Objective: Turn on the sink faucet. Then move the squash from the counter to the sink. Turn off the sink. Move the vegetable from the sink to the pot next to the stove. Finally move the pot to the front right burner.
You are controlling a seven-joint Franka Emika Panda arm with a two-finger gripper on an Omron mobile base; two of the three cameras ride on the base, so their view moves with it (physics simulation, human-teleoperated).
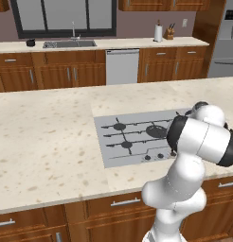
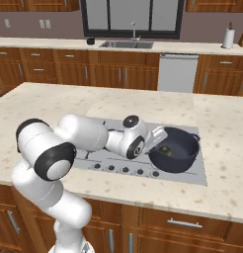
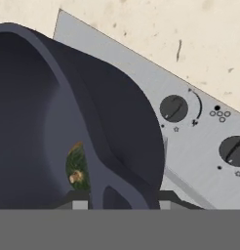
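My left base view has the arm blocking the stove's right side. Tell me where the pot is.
Observer: The pot sits on the stove's right side, near the front edge.
Operator: Report what's in it.
Observer: The squash lies on the pot's bottom, towards the arm's side.
Operator: Give me the pincer.
Observer: The pincer straddles the pot's near rim, one fingertip inside and one outside, and looks open around it.
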